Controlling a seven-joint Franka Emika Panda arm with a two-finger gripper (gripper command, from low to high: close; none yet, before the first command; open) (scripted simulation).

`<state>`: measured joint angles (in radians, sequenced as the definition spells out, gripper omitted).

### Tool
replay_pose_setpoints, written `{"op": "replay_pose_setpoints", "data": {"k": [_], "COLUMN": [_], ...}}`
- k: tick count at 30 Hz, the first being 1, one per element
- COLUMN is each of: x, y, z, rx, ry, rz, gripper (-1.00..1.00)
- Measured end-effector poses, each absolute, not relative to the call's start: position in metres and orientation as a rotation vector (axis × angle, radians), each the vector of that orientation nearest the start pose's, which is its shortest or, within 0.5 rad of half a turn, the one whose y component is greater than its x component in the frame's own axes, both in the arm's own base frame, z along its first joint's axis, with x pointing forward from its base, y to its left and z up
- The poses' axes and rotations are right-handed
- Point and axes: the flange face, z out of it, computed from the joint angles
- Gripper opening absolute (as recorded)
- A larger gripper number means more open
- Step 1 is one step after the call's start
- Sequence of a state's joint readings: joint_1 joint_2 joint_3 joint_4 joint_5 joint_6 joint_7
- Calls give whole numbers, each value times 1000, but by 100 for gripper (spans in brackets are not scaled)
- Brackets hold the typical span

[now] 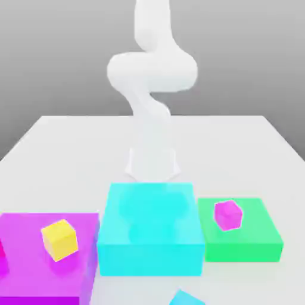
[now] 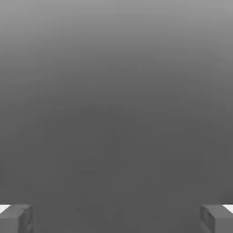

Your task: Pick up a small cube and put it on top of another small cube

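Purple slab (image 1: 36,256) at the exterior view's left props up the yellow cube (image 1: 60,240). Rightward, before the large cyan block (image 1: 151,217), we see our small cyan cube (image 1: 187,298); farther right, the green slab (image 1: 253,244) supports our pink cube (image 1: 229,215). Our claw (image 2: 116,218) stands wide apart, empty, presumably ready to grasp.

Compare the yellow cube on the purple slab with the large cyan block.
The small yellow cube is far smaller than the large cyan block. The cube is yellow, while the block is cyan. The cube sits up on the flat purple slab, turned askew to its edges; the block stands directly on the pale surface. Both are plain, box-shaped solids.
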<state>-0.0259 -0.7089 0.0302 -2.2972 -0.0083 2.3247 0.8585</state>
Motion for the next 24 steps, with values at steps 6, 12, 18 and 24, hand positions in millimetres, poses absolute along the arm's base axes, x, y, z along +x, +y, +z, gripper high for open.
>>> {"op": "replay_pose_setpoints", "data": {"k": [6, 12, 18, 24], "x": [451, 502, 534, 544], "y": [16, 24, 32, 43], "z": [600, 506, 404, 299], "rx": [-2501, -2519, -2514, -2483], "ry": [1313, 1497, 1671, 1838], "rz": [-792, -614, -423, -217], "gripper": [0, 0, 0, 0]}}
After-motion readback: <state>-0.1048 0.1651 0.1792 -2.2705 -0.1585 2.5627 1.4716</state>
